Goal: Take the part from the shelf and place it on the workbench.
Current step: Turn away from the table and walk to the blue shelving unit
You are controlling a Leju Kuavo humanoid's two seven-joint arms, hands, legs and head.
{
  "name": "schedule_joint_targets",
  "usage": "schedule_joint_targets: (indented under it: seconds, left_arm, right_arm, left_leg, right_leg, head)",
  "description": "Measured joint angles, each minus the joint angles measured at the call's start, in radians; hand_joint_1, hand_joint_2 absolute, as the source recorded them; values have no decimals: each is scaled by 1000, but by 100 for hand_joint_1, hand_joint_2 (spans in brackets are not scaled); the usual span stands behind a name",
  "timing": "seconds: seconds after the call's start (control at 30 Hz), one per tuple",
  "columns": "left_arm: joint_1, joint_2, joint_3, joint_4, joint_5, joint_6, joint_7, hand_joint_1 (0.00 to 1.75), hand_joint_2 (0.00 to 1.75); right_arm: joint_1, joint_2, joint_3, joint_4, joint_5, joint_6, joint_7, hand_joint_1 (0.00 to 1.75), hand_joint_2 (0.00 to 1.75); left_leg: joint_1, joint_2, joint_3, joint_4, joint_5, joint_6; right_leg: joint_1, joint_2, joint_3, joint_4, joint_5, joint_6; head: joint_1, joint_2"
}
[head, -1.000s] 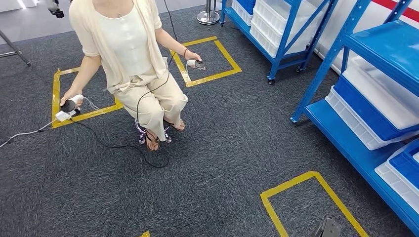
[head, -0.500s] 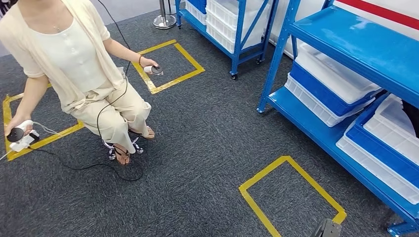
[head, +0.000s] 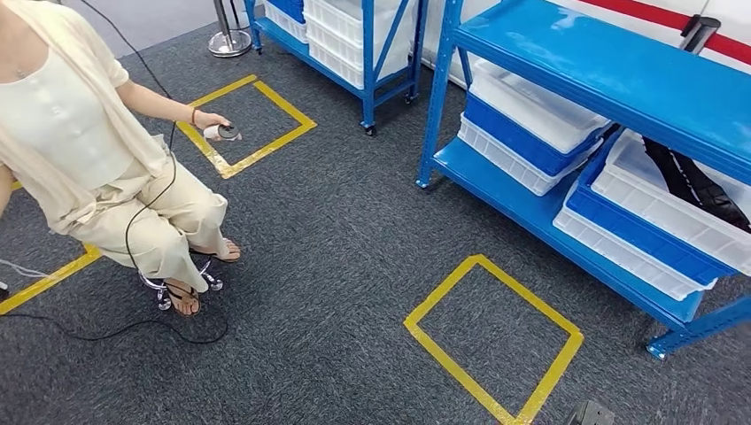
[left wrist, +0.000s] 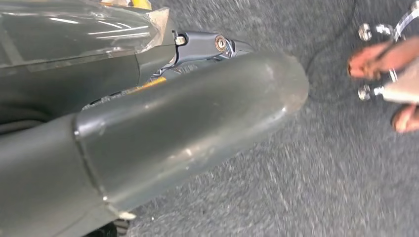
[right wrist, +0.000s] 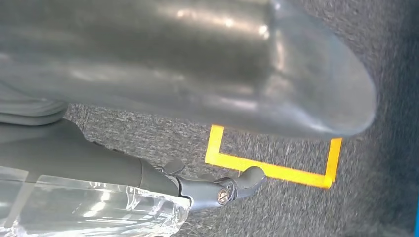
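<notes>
A long black part (head: 700, 188) lies in a white bin (head: 651, 208) on the lower level of the blue shelf (head: 611, 75) at the right of the head view. My left hand (left wrist: 197, 123) hangs over the grey carpet, thumb and a dark finger (left wrist: 212, 45) stretched out, holding nothing. My right hand (right wrist: 237, 74) hangs the same way above a yellow tape mark (right wrist: 269, 168), its dark finger (right wrist: 232, 186) apart from the thumb and holding nothing. Both hands are far from the shelf.
A person (head: 80, 168) sits on a stool at the left, holding a controller (head: 221, 133), with a cable (head: 133, 328) trailing on the floor. A yellow tape square (head: 491, 341) marks the carpet before the shelf. A second blue shelf (head: 354, 40) stands further back.
The camera has swung to the right: the person slid to the left edge and the blue shelf with the black part came into view. The hands hang as before.
</notes>
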Motion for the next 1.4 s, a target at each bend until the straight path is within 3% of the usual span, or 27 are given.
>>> schedule_joint_targets:
  seconds: [0.07,0.13,0.17,0.23,0.3,0.33,0.37,0.4,0.43,0.5,0.53,0.6,0.63,0.67,0.73,0.8,0.83,0.9,0.93,1.0,1.07,1.13,1.17,1.23,1.3,1.37,1.4]
  left_arm:
    - [-1,1,-1,0,1,2,0,0,0]
    - [-5,0,-2,0,3,3,0,0,0]
    - [-7,-1,-3,0,4,4,0,0,0]
    - [-9,-2,-5,0,4,4,-1,0,0]
    - [-6,-1,-5,0,4,4,-1,0,0]
    - [-5,-1,-5,0,4,4,-1,0,0]
    - [-4,-1,-6,0,4,4,-1,0,0]
    - [-3,-1,-7,0,4,4,-1,0,0]
    - [-4,-1,-8,0,4,4,-1,0,0]
    - [-5,1,-14,0,4,4,-1,0,0]
    - [-6,2,-17,0,3,4,0,0,0]
    - [-10,5,-22,0,2,4,0,0,0]
    - [-13,6,-25,0,2,4,0,0,0]
    - [-15,6,-26,0,3,4,0,0,0]
    - [-18,4,-29,0,5,4,0,0,0]
    - [-16,4,-30,0,6,4,1,0,0]
    - [-15,4,-30,0,6,4,1,0,0]
    - [-14,3,-30,1,8,4,2,0,0]
    - [-14,2,-30,1,9,4,2,0,0]
    - [-14,1,-30,1,10,4,2,0,0]
    - [-15,2,-30,1,12,5,2,0,0]
    - [-17,2,-30,1,15,4,1,0,0]
    - [-19,1,-30,1,17,4,2,0,0]
    - [-21,0,-30,1,19,3,2,0,0]
    - [-18,0,-30,1,21,4,2,0,0]
    - [-13,1,-30,1,23,4,3,0,0]
    - [-12,1,-30,1,23,5,3,0,0]
  right_arm:
    - [-1,0,0,-1,2,5,0,0,0]
    - [1,-1,0,-1,4,6,-1,0,0]
    - [3,-2,-1,-1,5,7,-1,0,0]
    - [4,-4,-1,-1,5,8,-1,0,0]
    - [4,-4,-1,-1,5,10,-1,0,0]
    - [4,-5,-2,-1,5,12,-1,0,0]
    - [6,-5,-2,-1,5,15,-1,0,0]
    - [9,-5,-2,-1,5,17,-2,0,0]
    - [11,-5,-2,-1,4,20,-2,0,0]
    - [12,-3,-4,-1,3,23,-4,0,0]
    - [12,-1,-5,-1,2,24,-5,0,0]
    - [13,2,-7,-1,1,25,-7,0,0]
    - [15,1,-9,-1,0,25,-8,0,0]
    - [17,0,-12,-1,-2,25,-10,0,0]
    - [17,-1,-17,-1,-4,25,-12,0,0]
    - [13,-1,-18,-1,-6,26,-14,0,0]
    - [12,-1,-19,-1,-6,26,-14,0,0]
    - [14,-1,-20,-1,-7,26,-14,0,0]
    - [16,-2,-22,-1,-7,26,-14,0,0]
    - [15,-3,-24,-1,-7,27,-14,0,0]
    - [12,-3,-25,-1,-7,27,-14,0,0]
    - [12,-3,-25,-1,-5,25,-16,0,0]
    - [13,-3,-26,-1,-4,22,-17,0,0]
    - [14,-3,-26,-3,1,12,-19,0,0]
    - [11,-2,-27,-5,7,5,-20,0,0]
    - [10,-2,-27,-7,10,2,-20,0,0]
    - [11,-2,-27,-7,11,1,-20,0,0]
  left_leg:
    - [-4,21,6,2,-8,-14]
    - [-1,39,13,0,-13,-26]
    - [4,32,14,4,-18,-33]
    - [11,-18,-7,57,-57,-43]
    - [13,-72,-66,183,-124,-44]
    - [13,-82,-98,245,-148,-43]
    - [13,-86,-120,283,-153,-41]
    - [13,-89,-125,283,-137,-37]
    - [12,-93,-112,246,-105,-32]
    - [10,-132,-54,114,-33,-16]
    - [9,-149,-30,61,-11,-10]
    - [3,-160,-13,19,-2,-3]
    - [0,-147,-11,14,2,-1]
    - [0,-135,-8,5,9,2]
    - [3,-110,-1,-16,23,10]
    - [4,-82,-1,-25,29,16]
    - [4,-67,-3,-25,30,16]
    - [5,-39,-5,-25,29,14]
    - [7,-25,-4,-24,28,10]
    - [9,-1,-2,-19,22,-3]
    - [6,21,0,-11,12,-20]
    - [6,39,4,-7,6,-32]
    - [12,37,5,-6,4,-37]
    - [21,-5,-7,31,-27,-46]
    - [23,-64,-59,143,-94,-48]
    - [22,-84,-120,264,-142,-44]
    - [22,-86,-133,284,-138,-39]
  right_leg:
    - [3,-22,35,-64,17,-8]
    - [7,0,34,-66,20,-25]
    - [6,12,34,-67,22,-32]
    - [0,33,35,-69,26,-46]
    - [4,56,34,-69,27,-57]
    - [8,69,34,-69,28,-60]
    - [12,83,35,-69,28,-61]
    - [15,97,36,-69,28,-62]
    - [17,111,37,-69,29,-63]
    - [21,137,39,-68,31,-63]
    - [22,148,38,-68,32,-61]
    - [21,167,33,-68,37,-53]
    - [20,177,28,-71,41,-47]
    - [20,174,23,-69,42,-43]
    - [24,130,-4,-26,21,-43]
    - [23,78,-60,87,-32,-48]
    - [19,68,-90,150,-56,-47]
    - [8,57,-107,198,-66,-31]
    - [1,50,-87,166,-51,-18]
    - [-9,11,-10,31,-9,6]
    - [-10,-19,39,-57,13,3]
    - [-5,-8,43,-65,15,-16]
    - [-6,2,43,-65,15,-24]
    - [-7,17,42,-66,19,-38]
    - [-3,30,40,-67,21,-49]
    - [5,41,38,-67,22,-56]
    - [9,47,38,-67,22,-57]
  head:
    - [-4,0]
    - [-8,0]
    - [-9,0]
    - [-11,0]
    - [-13,0]
    - [-13,0]
    - [-13,0]
    - [-13,0]
    - [-13,0]
    - [-13,0]
    - [-12,0]
    - [-12,0]
    - [-13,0]
    - [-13,0]
    - [-10,0]
    - [-6,0]
    - [-4,0]
    - [-4,0]
    - [-3,0]
    - [0,0]
    - [1,0]
    - [-3,0]
    - [-5,0]
    - [-6,0]
    - [-7,0]
    - [-7,0]
    - [-7,0]
